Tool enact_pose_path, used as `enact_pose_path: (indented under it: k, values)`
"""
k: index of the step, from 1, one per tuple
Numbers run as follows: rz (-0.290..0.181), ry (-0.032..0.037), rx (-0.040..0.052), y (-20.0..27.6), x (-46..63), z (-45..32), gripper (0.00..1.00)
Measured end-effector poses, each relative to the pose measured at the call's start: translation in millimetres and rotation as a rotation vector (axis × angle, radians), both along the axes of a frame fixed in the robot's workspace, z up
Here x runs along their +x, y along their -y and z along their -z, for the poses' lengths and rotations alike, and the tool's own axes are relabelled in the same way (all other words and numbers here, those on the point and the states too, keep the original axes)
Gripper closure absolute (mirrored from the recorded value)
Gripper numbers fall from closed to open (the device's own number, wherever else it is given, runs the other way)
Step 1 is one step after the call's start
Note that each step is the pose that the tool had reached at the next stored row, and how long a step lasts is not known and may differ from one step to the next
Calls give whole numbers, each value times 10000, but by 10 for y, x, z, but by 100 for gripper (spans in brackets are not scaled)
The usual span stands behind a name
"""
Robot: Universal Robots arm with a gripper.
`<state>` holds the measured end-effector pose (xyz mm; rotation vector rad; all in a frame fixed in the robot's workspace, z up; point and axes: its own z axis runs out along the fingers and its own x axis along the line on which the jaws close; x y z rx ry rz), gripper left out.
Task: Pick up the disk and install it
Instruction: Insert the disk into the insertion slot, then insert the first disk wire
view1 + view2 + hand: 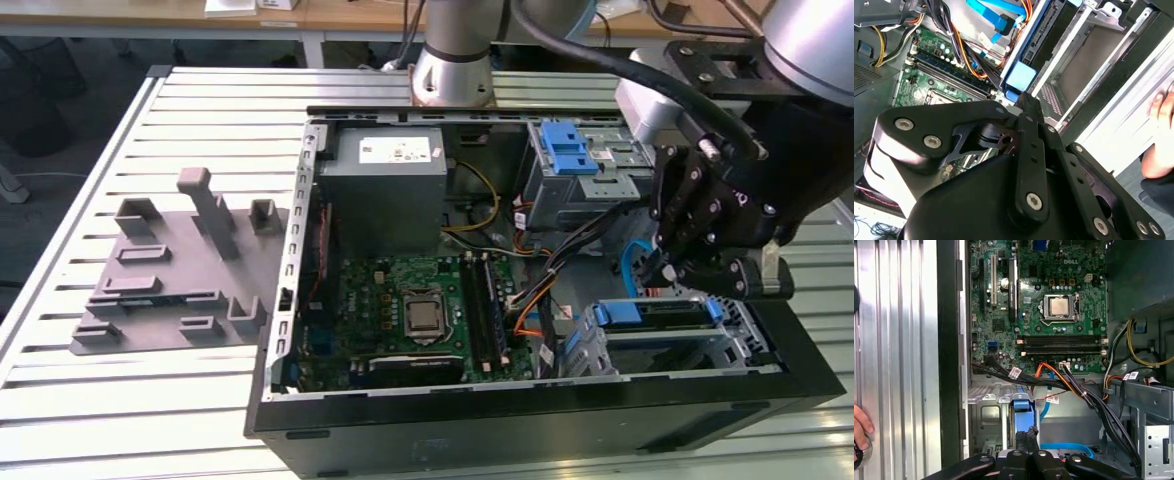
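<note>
Bright even light, table (120, 410) w/ glare

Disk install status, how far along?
Done: the pickup looks finished. The disk in its blue carrier already sits in the drive cage at the exterior view's right, inside the open PC case. In hand: the gripper is right at the carrier's end in the first wrist view. Left: final seating. I can't tell whether the disk is fully pushed home.
</note>
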<state>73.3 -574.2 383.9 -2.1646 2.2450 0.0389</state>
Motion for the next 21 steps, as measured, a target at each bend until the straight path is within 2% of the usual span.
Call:
enact_pose_path:
  k: [10,21]
  values:
    - [0,0,-1,0,3,30,89]
    - [0,0,-2,0,58,45,89]
